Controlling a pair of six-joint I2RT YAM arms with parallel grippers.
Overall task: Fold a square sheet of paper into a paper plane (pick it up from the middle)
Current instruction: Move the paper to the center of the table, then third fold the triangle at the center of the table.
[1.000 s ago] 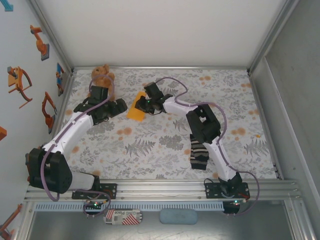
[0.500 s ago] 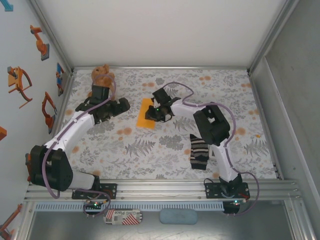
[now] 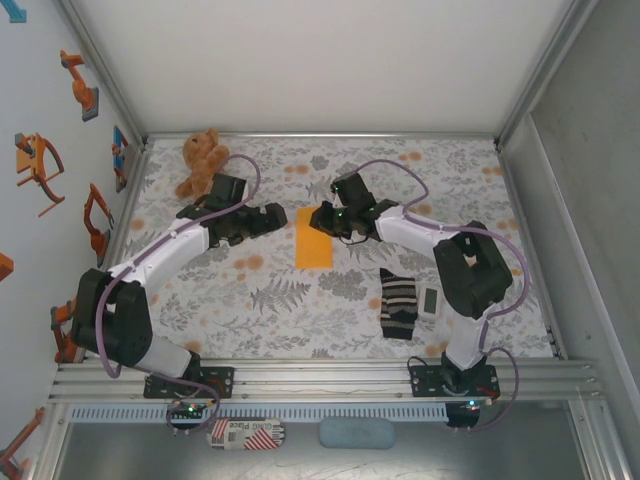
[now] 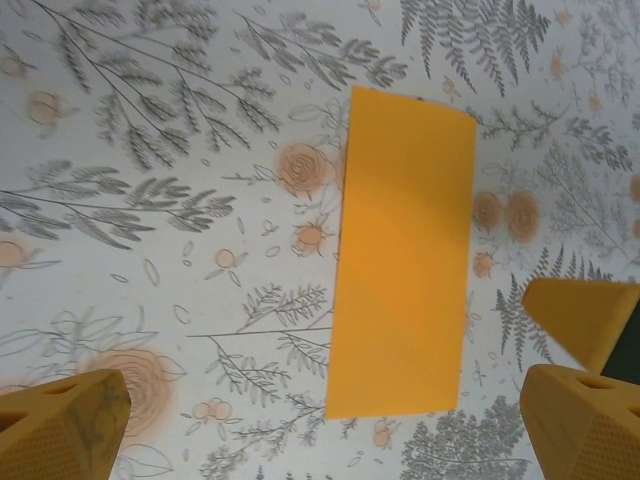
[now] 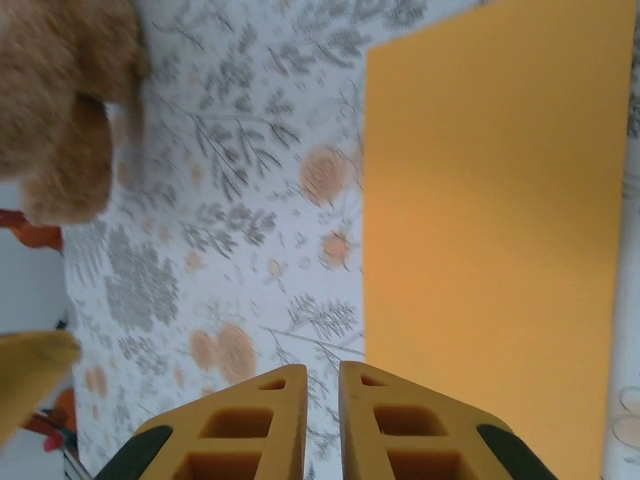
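Centrally on the floral tablecloth [image 3: 520, 200], between white walls [image 3: 320, 60], the square sheet of paper [image 3: 315, 237], folded oblong, lies right of the teddy bear [image 3: 200, 160]. Left gripper [image 3: 274, 215] is spread wide; right gripper [image 5: 320, 400] is almost closed and empty. Card [image 3: 245, 433] is legible as "Place".

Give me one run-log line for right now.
paper: flat on table | left end effector: open | right end effector: shut, empty

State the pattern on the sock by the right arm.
The sock has black and white stripes, clearest in the top external view.
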